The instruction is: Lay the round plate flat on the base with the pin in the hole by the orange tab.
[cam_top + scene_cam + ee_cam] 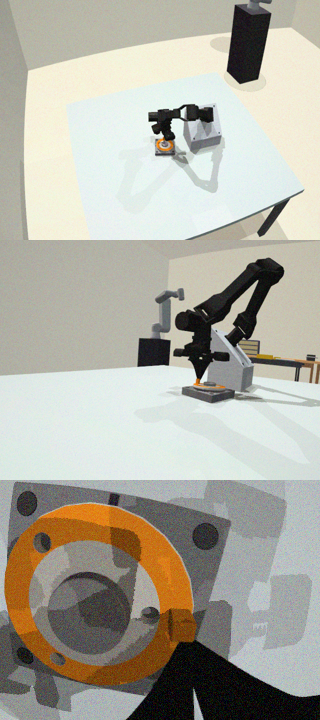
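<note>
The round plate with its orange ring [164, 149] [172, 570] sits around the grey post [209, 383] [90, 612] on the dark square base [165, 154] [199, 395] [207, 562]. In the exterior view it looks slightly tilted, higher on the tab side. The orange tab [197, 381] [182, 625] stands up at the plate's edge. The hole [150, 613] beside it shows just inward of the tab. The pin cannot be made out. My gripper [199, 378] [187, 648] is shut and empty, its tips right at the tab, seemingly touching it.
The arm's grey sloped mount [205, 143] [224, 374] stands beside the base on the table. The arm arches above the base and casts shadows across it. A black pedestal [248, 43] [153, 352] with another arm stands beyond the table.
</note>
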Robot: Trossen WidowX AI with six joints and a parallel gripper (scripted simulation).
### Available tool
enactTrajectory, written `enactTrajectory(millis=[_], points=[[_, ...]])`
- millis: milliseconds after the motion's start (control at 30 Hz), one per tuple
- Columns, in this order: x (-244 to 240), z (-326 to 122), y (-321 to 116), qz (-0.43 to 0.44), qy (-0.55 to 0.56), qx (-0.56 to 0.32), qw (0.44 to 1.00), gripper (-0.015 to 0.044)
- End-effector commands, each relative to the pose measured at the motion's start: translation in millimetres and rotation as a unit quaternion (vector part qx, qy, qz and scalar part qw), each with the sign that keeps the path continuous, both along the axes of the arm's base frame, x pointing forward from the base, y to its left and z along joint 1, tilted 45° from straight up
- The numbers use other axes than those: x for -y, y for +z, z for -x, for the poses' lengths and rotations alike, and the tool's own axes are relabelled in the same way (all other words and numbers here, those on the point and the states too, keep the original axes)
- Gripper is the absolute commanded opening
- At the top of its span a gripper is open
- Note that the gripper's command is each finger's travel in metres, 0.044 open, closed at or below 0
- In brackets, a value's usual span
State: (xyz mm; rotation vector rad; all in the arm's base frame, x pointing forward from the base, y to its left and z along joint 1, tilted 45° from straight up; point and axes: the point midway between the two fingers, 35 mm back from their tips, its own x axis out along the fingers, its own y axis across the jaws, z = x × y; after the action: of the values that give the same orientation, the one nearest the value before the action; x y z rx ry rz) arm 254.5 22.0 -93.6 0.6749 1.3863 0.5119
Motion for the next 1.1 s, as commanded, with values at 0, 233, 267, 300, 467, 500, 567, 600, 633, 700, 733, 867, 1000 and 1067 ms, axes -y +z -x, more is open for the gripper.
enactTrajectory(millis=[0,233,267,300,467,500,567,600,633,700,733,867,1000,1067], points=[[2.1,-6.6,-2.0,-0.002,0.0,0.002,1.0,0.0],[2.4,-12.3,-2.7,-0.002,0.0,0.002,1.0,0.0],[2.5,-13.0,-2.7,-0.002,0.0,0.002,1.0,0.0],[2.6,-13.6,-2.7,-0.002,0.0,0.002,1.0,0.0],[3.1,-15.9,-2.8,-0.002,0.0,0.002,1.0,0.0],[3.3,-16.5,-2.9,-0.002,0.0,0.002,1.0,0.0],[3.5,-17.4,-2.8,-0.002,0.0,0.002,1.0,0.0],[3.5,-17.7,-2.8,-0.002,0.0,0.002,1.0,0.0],[3.7,-18.1,-2.9,-0.002,0.0,0.002,1.0,0.0],[3.9,-19.2,-2.9,-0.002,0.0,0.002,1.0,0.0],[4.0,-19.9,-2.9,-0.002,0.0,0.002,1.0,0.0],[4.1,-20.8,-2.8,-0.002,0.0,0.002,1.0,0.0],[4.0,-21.4,-2.6,-0.002,0.0,0.002,1.0,0.0],[4.1,-21.6,-2.6,-0.002,0.0,0.002,1.0,0.0]])
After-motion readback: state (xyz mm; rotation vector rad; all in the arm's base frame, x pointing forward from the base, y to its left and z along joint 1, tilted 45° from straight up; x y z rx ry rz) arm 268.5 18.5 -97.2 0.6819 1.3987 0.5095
